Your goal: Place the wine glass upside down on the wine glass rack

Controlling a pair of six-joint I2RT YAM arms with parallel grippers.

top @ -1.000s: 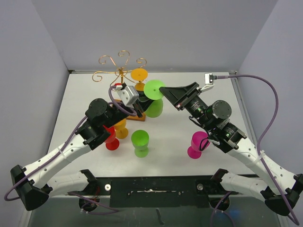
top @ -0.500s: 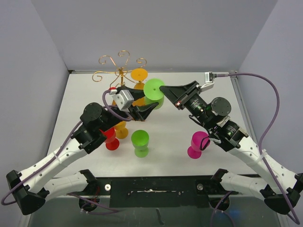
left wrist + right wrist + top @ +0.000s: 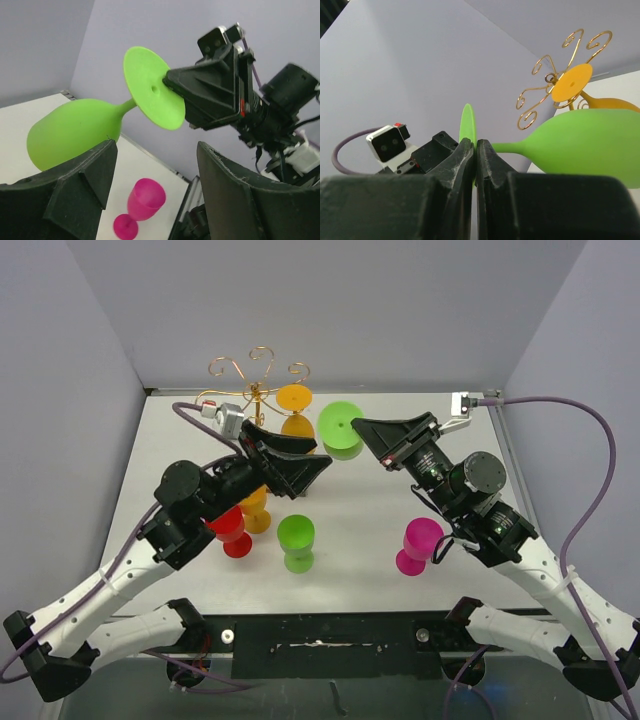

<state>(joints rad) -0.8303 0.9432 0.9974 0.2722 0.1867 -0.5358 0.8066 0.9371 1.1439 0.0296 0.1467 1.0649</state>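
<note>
A lime green wine glass (image 3: 340, 427) hangs tilted in the air, foot up and bowl (image 3: 75, 131) down toward the rack. My right gripper (image 3: 357, 424) is shut on the rim of its foot disc (image 3: 468, 122). The left gripper (image 3: 316, 457) stands open just left of and below the glass, apart from it, with nothing between its fingers (image 3: 87, 182). The gold wire wine glass rack (image 3: 254, 379) stands at the back left, its wooden base hidden behind my left arm. An orange glass (image 3: 294, 400) hangs upside down on it.
On the table stand a red glass (image 3: 232, 531), an orange glass (image 3: 255, 512), a second green glass (image 3: 296, 541) and a magenta glass (image 3: 417, 545). Grey walls close in the left, back and right sides.
The left gripper opened, let go of the green glass and drew back to the left. The right gripper closed on the foot rim and now carries the glass alone, slightly farther back.
</note>
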